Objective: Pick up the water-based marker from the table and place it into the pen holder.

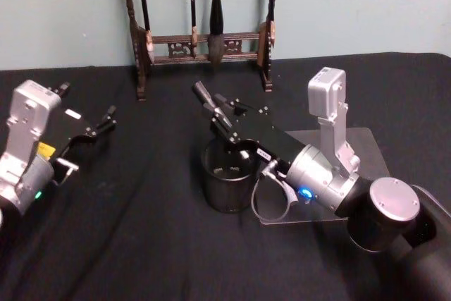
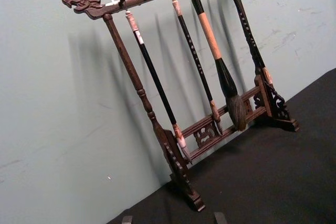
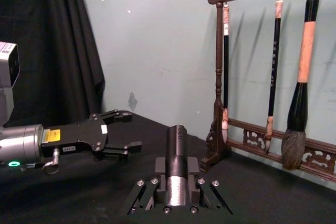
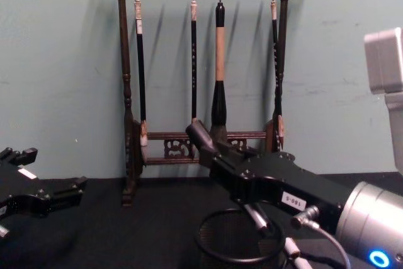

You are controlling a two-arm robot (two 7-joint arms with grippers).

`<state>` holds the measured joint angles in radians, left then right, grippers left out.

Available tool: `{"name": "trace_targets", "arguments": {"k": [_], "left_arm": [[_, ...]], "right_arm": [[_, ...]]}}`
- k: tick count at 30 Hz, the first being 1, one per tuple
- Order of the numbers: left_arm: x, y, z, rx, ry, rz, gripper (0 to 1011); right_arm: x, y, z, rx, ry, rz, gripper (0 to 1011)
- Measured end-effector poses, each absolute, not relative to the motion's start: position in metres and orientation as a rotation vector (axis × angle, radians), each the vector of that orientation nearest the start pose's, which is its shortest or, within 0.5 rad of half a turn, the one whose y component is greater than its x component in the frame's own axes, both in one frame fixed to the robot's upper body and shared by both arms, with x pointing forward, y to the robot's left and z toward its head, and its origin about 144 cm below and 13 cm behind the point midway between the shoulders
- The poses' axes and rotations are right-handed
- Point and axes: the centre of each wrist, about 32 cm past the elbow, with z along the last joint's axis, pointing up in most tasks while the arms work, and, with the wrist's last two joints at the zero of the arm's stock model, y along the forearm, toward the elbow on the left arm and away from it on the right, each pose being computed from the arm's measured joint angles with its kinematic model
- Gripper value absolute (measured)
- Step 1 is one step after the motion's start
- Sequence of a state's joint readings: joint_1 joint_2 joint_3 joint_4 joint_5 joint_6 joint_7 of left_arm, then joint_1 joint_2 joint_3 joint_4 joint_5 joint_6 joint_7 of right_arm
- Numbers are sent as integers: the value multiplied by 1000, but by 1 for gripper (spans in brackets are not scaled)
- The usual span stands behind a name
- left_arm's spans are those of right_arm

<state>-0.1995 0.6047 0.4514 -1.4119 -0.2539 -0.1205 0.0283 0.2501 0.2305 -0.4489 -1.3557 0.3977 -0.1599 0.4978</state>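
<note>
My right gripper (image 1: 220, 114) is clamped on the water-based marker (image 1: 204, 93), holding it slanted above the pen holder (image 1: 225, 192) at the middle of the table (image 1: 141, 244), placed for lowering in. My left gripper (image 3: 128, 131) hangs near the left edge, jaws spread, leaving my 1 working arm room.

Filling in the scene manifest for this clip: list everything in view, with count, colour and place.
water-based marker: 1, dark with a silvery section, tilted in the right gripper above the pen holder
pen holder: 1, black mesh, mid-table
brush rack: 1, dark wood, at the table's back by the wall
brushes: 4, dark, one thick with a tan handle, hanging on the rack
clear sheet: 1, transparent, flat on the table, right of the holder
table: 1, matte black
wall: pale green, behind
left gripper: open, over the table's left
right gripper: shut on the marker
</note>
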Motion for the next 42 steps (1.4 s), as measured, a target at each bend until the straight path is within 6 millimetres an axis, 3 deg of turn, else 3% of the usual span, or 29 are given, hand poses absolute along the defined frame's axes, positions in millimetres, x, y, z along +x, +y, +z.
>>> {"name": "trace_targets", "arguments": {"k": [36,39,42], "left_arm": [[489,310,1140,304,-285,1248,1002],[489,310,1140,305,-285,1248,1001],[489,310,1140,305,-285,1248,1001]], "right_arm": [[499,-172,1125,96,-14,-719,239],[500,-172,1125,97,-13,-719,267],[500,-172,1125,98,-13,-719,360]]}}
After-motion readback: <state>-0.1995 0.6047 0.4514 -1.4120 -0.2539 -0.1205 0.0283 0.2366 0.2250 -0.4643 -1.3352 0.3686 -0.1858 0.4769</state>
